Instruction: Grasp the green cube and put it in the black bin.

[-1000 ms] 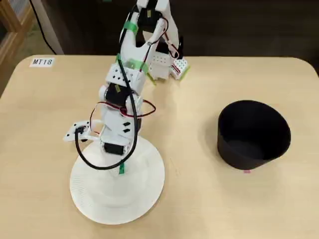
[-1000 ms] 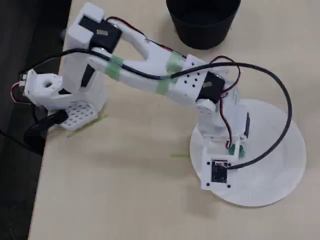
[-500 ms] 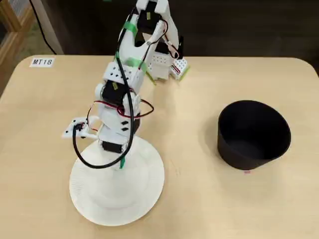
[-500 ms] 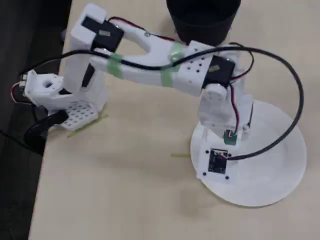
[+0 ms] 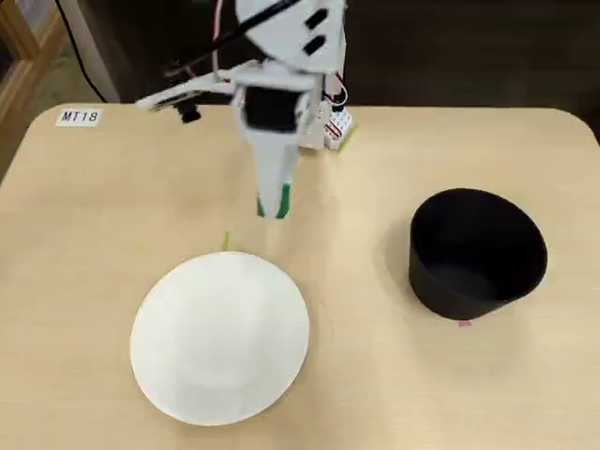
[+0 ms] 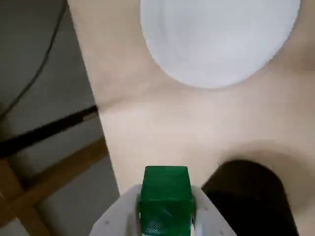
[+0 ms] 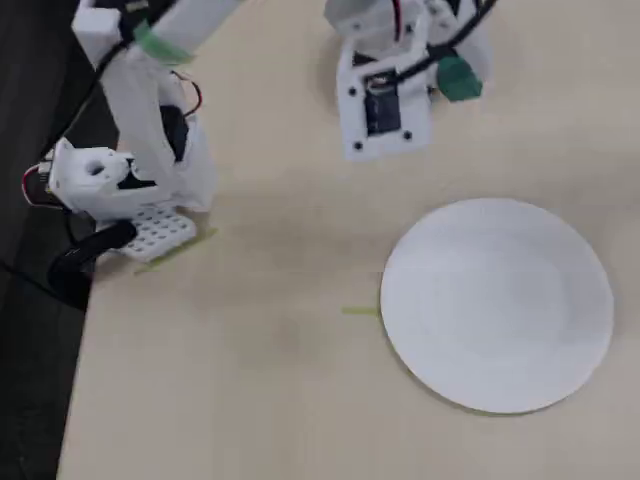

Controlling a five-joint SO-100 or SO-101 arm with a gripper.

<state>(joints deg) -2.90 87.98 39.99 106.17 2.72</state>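
Observation:
My gripper [image 6: 165, 219] is shut on the green cube [image 6: 166, 189], which sits between the white fingers at the bottom of the wrist view. In a fixed view the gripper [image 5: 275, 208] hangs above the table behind the white plate [image 5: 220, 337], with the cube's green [image 5: 284, 197] at its tip. The black bin [image 5: 459, 291] stands to the right of it, apart from the gripper. In the wrist view the bin [image 6: 246, 191] is the dark shape at the bottom right. In another fixed view the cube [image 7: 459, 79] is held off beyond the plate's edge.
The white plate [image 6: 216, 39] lies on the tan table [image 5: 375, 375]. The arm's base [image 7: 110, 185] is clamped at the table's edge. A label reading MT18 [image 5: 78, 117] is at the back left corner. The table edge and a dark cable [image 6: 49, 130] show at the left of the wrist view.

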